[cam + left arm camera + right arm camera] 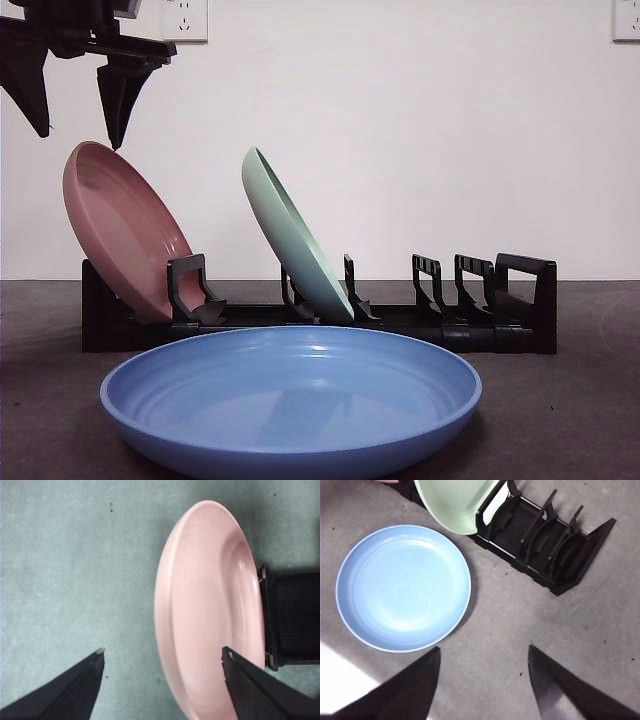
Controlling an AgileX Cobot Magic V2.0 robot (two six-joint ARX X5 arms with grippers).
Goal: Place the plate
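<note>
Blue plate's (290, 400) near rim just above the front view's bottom edge, rack's (470, 320) base partly behind it.

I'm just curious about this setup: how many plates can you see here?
3. A pink plate leans in the black rack's end slot, a green plate leans in a middle slot, and a blue plate lies flat on the table before the rack.

A dish rack (400, 320) stands across the table (570, 420), toward its back edge. One plate (120, 230) leans in the rack's left end slot, and a second plate (295, 240) leans in a slot near the rack's middle; the slots to the right hold nothing. A third plate (290, 400) lies flat on the table in front of the rack, near the front edge. The left gripper (80, 95) hangs above the leftmost plate.
</note>
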